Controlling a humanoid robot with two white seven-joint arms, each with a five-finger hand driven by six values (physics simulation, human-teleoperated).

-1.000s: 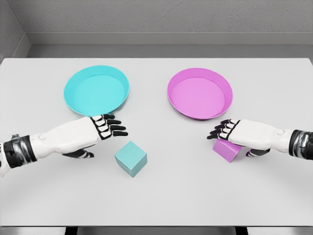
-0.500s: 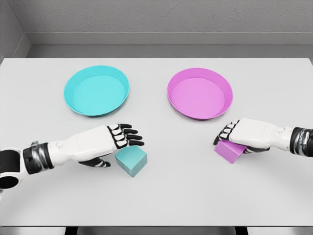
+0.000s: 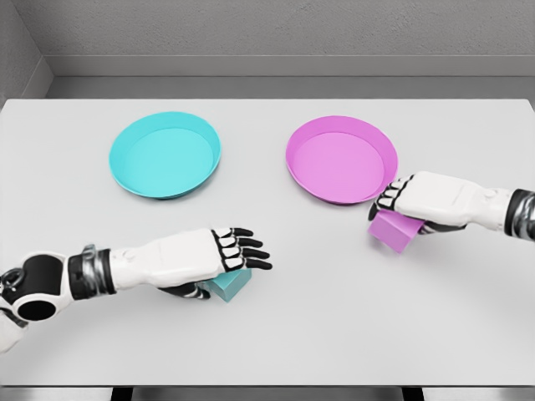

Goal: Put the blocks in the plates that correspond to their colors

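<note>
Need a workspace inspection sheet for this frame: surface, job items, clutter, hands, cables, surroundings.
Surface: white table, flat.
Job's things: cyan plate and pink plate both hold nothing; cyan block on the table, mostly hidden under the left hand; pink block tilted, just below the pink plate's rim.
Clutter: nothing seen.
Hands: left hand over the cyan block, fingers extended, grasp not confirmed; right hand curled on the pink block.
Cables: nothing seen.
Surroundings: grey wall behind the table.

arms white | wrist cuffs black, maybe ribbed | fingers (image 3: 247, 253) black-jointed
</note>
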